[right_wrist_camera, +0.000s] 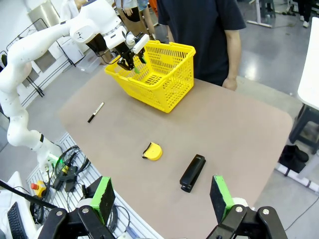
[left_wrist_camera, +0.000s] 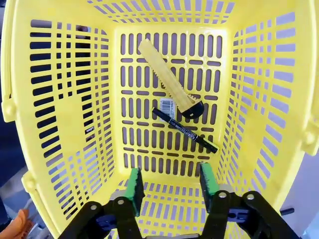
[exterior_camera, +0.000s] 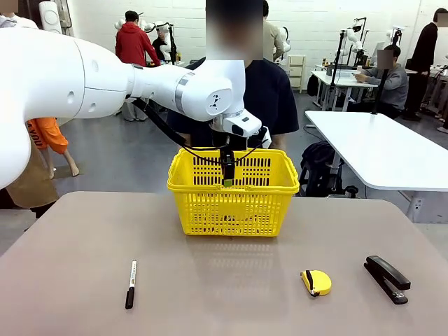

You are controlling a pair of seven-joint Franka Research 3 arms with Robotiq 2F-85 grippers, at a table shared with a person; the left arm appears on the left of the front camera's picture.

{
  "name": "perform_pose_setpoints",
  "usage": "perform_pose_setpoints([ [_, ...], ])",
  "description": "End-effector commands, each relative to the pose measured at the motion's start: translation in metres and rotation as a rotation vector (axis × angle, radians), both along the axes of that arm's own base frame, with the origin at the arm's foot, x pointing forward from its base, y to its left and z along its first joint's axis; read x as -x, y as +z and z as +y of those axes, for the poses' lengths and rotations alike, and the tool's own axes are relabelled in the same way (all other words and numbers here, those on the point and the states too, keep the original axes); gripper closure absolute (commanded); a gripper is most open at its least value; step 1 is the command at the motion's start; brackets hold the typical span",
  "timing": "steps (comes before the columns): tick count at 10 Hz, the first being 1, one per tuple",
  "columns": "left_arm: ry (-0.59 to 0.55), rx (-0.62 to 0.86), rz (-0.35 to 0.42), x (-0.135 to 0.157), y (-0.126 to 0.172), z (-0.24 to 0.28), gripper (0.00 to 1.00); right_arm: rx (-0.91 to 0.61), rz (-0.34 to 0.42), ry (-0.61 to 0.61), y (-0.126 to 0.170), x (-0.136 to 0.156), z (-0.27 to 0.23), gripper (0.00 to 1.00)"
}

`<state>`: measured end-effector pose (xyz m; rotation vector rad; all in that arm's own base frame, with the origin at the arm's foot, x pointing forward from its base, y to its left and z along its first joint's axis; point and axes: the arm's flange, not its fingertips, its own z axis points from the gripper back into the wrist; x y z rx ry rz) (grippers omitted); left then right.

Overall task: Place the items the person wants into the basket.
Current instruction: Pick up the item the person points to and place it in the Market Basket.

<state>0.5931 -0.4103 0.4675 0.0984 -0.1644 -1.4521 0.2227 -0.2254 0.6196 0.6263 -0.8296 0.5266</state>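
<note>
The yellow basket [exterior_camera: 233, 199] stands at the table's far middle, in front of the person [exterior_camera: 269, 91] in a black T-shirt. My left gripper [exterior_camera: 227, 171] hangs over its open top. In the left wrist view the left gripper [left_wrist_camera: 171, 181] is open with nothing between its green pads. On the basket [left_wrist_camera: 65, 124] floor lie a yellow-and-black utility knife [left_wrist_camera: 167, 79] and a thin black pen [left_wrist_camera: 184, 130]. A black-and-white marker [exterior_camera: 131, 274] lies on the table at the front left. My right gripper [right_wrist_camera: 162, 194] is open, high above the table's near corner.
A yellow tape measure [exterior_camera: 316, 282] and a black stapler [exterior_camera: 386, 278] lie at the front right of the table. The person's hand [right_wrist_camera: 230, 83] rests at the far table edge beside the basket [right_wrist_camera: 154, 74]. A white table [exterior_camera: 385, 150] stands beyond on the right.
</note>
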Motion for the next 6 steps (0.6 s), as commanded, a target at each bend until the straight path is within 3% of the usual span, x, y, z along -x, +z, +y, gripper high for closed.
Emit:
perform_pose_setpoints([
  [1, -0.021, -0.004, 0.019, -0.0081, 0.0066, -0.0041, 0.00, -0.029, -0.028, 0.013, 0.0019, -0.0022, 0.0003, 0.00],
  [6, -0.023, 0.001, 0.046, -0.0090, 0.0058, -0.0041, 0.00, -0.029, -0.028, 0.013, 0.0019, -0.0022, 0.0003, 0.00],
])
